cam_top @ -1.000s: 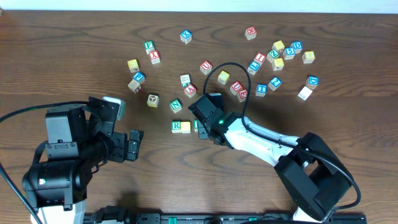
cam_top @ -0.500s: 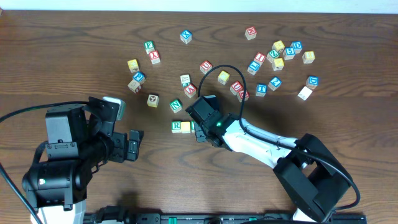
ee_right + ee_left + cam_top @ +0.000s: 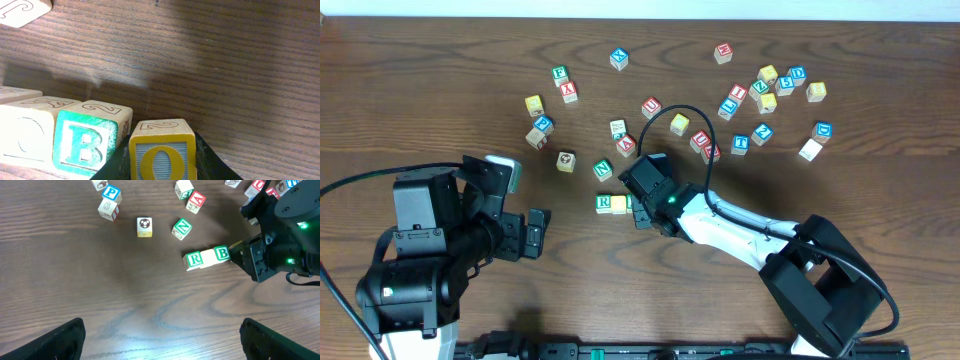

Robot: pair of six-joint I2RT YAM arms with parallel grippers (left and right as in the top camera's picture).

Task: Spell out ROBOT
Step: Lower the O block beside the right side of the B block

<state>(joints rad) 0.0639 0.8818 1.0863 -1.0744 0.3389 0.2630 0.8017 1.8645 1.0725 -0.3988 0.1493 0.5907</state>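
o block (image 3: 161, 150): yellow letter on a blue-grey face, upright, gripped between the fingers of the right hand (image 3: 642, 207), just beside the b block (image 3: 90, 142) at the row's end away from r; row: r block (image 3: 193, 259), pale block (image 3: 206, 258), b, side by side near the middle of the tabletop (image 3: 440, 90); left hand (image 3: 533, 233): spread wide, holding nothing, toward the near left corner; loose letter blocks (image 3: 724, 52): scattered toward the far edge and far right corner

- A robot lab bench: my left arm's base (image 3: 415, 265) and right arm's base (image 3: 825, 295) stand at the wood-grain table's (image 3: 420, 80) near edge.
- Toy alphabet blocks (image 3: 619, 58) lie scattered over that table's far half.
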